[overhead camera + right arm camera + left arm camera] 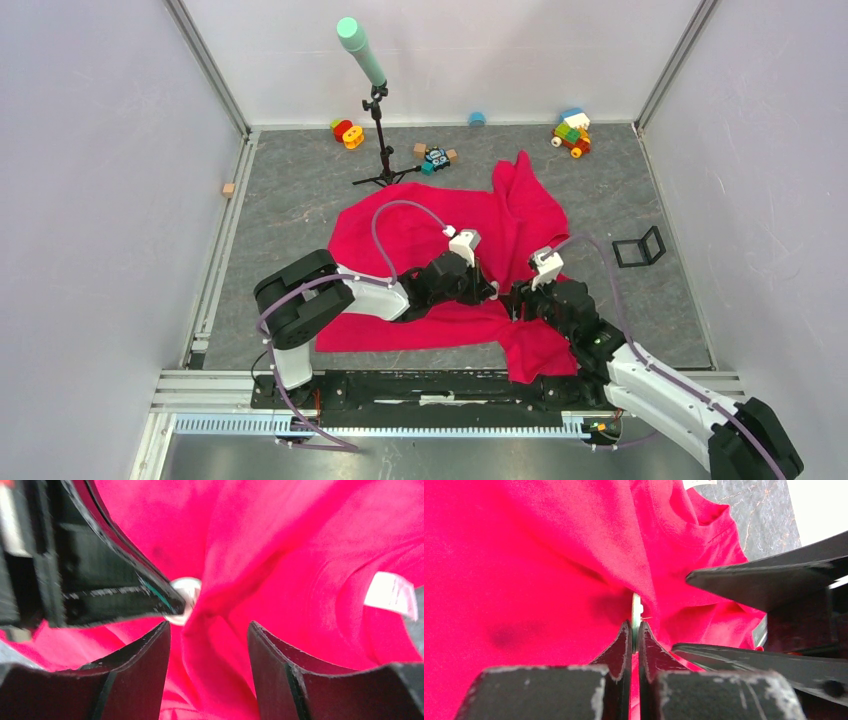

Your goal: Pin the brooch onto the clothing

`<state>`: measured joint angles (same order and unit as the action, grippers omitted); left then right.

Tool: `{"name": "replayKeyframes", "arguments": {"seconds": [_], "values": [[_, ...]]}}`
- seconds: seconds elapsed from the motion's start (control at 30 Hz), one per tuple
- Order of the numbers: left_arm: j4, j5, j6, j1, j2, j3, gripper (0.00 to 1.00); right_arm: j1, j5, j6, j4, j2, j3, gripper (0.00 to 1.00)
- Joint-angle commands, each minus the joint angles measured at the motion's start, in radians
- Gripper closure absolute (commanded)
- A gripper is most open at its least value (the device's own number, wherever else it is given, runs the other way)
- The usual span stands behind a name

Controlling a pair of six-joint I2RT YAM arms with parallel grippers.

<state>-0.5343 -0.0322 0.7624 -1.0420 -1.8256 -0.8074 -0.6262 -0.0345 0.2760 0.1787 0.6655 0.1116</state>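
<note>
Pale lilac-white panel walls (90, 150) held by slim grey metal corner posts (207, 65) enclose a dark grey marbled desk (290, 200). Near the far wall are a black tripod with a mint-green foam tip (380, 125) and scattered colourful toy blocks (572, 132), evenly lit.

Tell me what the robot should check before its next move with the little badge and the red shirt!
1. Left gripper shut on the brooch: ok.
2. Brooch pressed against the red T-shirt: ok, it meets a fold.
3. Right gripper holding that fold steady: not ok, its jaws stand open on either side of it.
4. Pin through the fabric: cannot tell, hidden.
5. White neck label away from the brooch: ok.
</note>
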Motion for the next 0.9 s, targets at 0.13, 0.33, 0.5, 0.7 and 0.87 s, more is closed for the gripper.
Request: {"name": "replayKeyframes", "arguments": {"seconds": [0.13, 0.33, 0.5, 0.7, 0.87], "values": [[0.044, -0.032, 0.026, 0.002, 0.03, -0.027, 0.98, 0.0, 0.059, -0.006, 0.155, 0.07, -0.071, 0.39], [0.076, -0.034, 0.029, 0.003, 0.021, -0.045, 0.98, 0.001, 0.074, 0.0, 0.25, 0.138, -0.082, 0.44], [0.102, -0.048, 0.03, 0.002, 0.023, -0.053, 0.98, 0.001, 0.079, -0.012, 0.298, 0.201, -0.082, 0.46], [0.12, -0.058, 0.029, 0.002, 0.022, -0.062, 0.98, 0.0, 0.074, -0.022, 0.326, 0.264, -0.081, 0.5], [0.13, -0.059, 0.029, 0.002, 0.017, -0.072, 0.98, -0.001, 0.083, -0.024, 0.357, 0.313, -0.085, 0.53]]}}
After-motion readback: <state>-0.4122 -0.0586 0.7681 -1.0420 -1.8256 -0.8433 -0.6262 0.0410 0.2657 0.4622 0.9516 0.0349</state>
